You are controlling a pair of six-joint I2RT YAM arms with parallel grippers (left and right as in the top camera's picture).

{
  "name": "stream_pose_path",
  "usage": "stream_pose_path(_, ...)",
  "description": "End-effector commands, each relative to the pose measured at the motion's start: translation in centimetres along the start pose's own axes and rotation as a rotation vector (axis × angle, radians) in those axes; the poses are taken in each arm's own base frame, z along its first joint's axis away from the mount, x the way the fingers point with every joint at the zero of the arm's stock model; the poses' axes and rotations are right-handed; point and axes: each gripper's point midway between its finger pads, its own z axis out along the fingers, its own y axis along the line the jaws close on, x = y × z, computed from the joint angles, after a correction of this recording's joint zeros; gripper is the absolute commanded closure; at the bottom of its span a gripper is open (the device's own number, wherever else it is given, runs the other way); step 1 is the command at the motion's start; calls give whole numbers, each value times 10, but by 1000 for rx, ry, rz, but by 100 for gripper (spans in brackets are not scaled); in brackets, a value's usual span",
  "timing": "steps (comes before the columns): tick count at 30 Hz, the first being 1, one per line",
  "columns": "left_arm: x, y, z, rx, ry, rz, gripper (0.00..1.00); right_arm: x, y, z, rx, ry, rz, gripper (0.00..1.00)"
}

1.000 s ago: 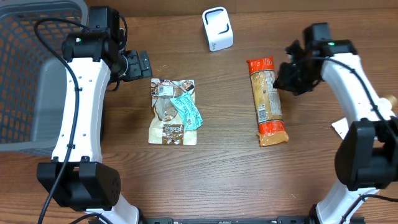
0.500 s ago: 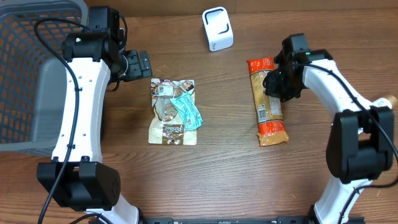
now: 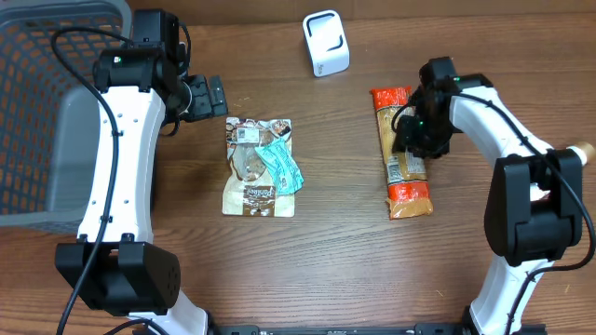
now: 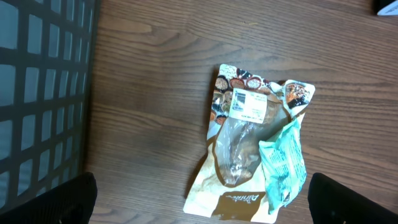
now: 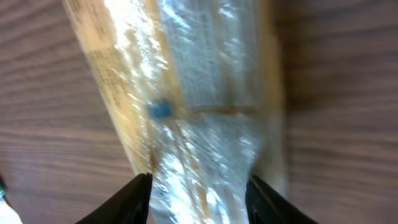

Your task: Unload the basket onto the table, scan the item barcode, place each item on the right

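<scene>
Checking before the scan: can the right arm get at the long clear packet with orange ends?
Probably yes: the right fingers sit either side of the packet, with nothing lying in between.

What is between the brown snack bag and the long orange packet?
Nothing, only bare wooden table lies between the brown snack bag and the long orange packet. The overhead view shows it.

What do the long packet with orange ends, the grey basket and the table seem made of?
The long packet looks like thin glossy plastic film: it crinkles and shows bright glare. The grey basket is probably matt moulded plastic, with an even grid of square holes. The table is wood or wood-look laminate: brown grain lines, smooth surface.
</scene>
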Motion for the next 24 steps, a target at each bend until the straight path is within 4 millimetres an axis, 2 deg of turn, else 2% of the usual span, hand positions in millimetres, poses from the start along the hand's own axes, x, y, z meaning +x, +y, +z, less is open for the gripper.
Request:
stream_pose_path(1,2,-1,3,4,10,22,0,-18,-5,-39,3,-84,-18,43)
stream_pose_path(4,2,-1,3,4,10,22,0,-12,-11,-50,8,-79,-27,33)
stream_pose_path(8,2,-1,3,4,10,22,0,-1,-24,-46,-1,-21,-47,27)
stream_pose_path(18,2,-2,3,4,10,22,0,48,-22,-13,-266,125,-182,23)
stream_pose_path(24,2,-1,3,4,10,22,0,63,-22,13,-315,136,-174,23)
